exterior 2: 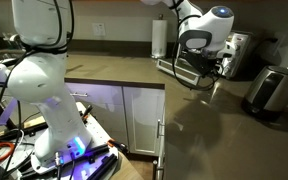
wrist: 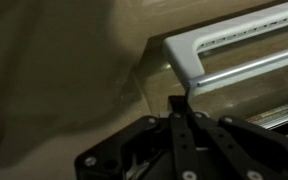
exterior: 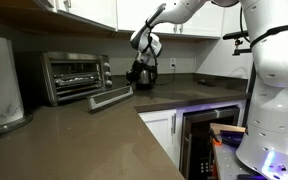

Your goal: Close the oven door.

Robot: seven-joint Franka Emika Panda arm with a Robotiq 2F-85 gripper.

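A kitchen corner, with a brown countertop (exterior: 84,130) under white cabinets. At the left stands the toaster oven (exterior: 74,72). Its oven door (exterior: 112,96) is open and lies nearly flat over the counter. Just right of the door's end hovers my gripper (exterior: 143,77), fingers (wrist: 176,120) drawn together on nothing, tips near the handle (wrist: 189,55) corner.

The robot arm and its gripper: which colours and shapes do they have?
The white robot arm has thick, rounded segments, with dark parts near the wrist. Its black gripper is built of flat linkage bars with round screw heads.
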